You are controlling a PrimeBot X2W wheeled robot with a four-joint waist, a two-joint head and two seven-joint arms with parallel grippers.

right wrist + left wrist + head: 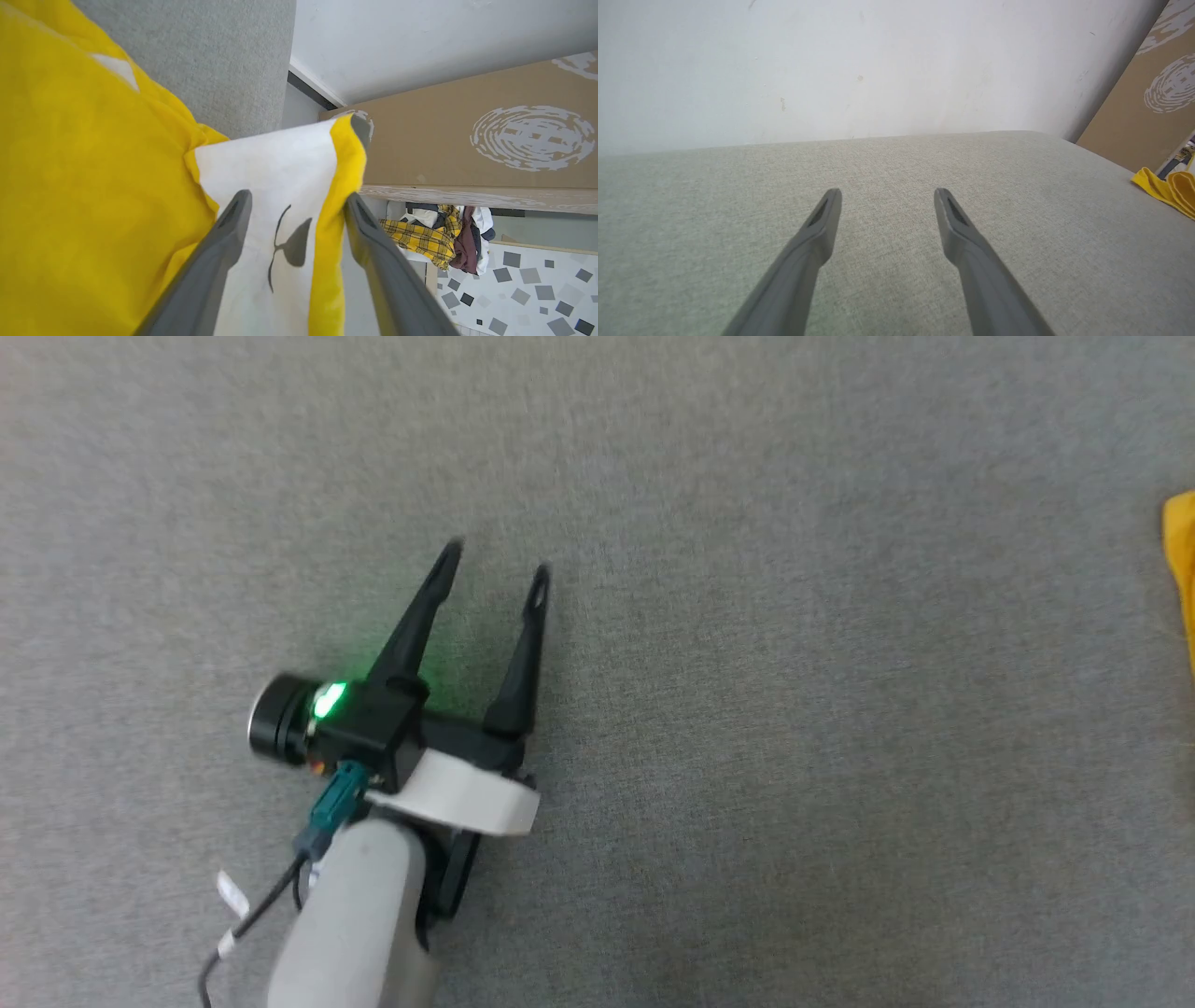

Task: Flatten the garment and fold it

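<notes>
Item: garment (93, 186), a mustard-yellow T-shirt, bunched and not yet flat.

Location: right end of the grey fabric-covered surface (747, 616), close to its edge. In the head view it is a yellow sliver at the right margin, well apart from the left gripper (495, 562).

Print: white patch (275, 163) bearing a black line figure (287, 242), on a raised fold.

Right gripper (297, 197): fingers spread wide. The raised fold stands between them with its yellow hem against one finger, as far as can be told. Nothing is pinched.

Left gripper: fingers spread, empty, over bare surface.

Surroundings: pale wall (831, 70); cardboard box (467, 140); heap of other clothes (434, 238) on the patterned floor (528, 280) beyond the surface's edge.

Step in hand (judged): flattening, barely begun, with folding all still to come.

Handling notes (judged):
- Grip a single layer at a hem or shoulder corner, not the thick fold now between the fingers. A pinch through several layers would lift the bundle instead of opening it.
- Bring the left gripper across to take the matching corner, so the cloth can be drawn taut between the two.
- Pull towards the open middle of the surface, keeping low.
- Risk: the shirt sits near the edge, so a tug outward could slide it off towards the floor.
- Thin cotton is likely to drag on the coarse weave. Lift slightly before spreading.
</notes>
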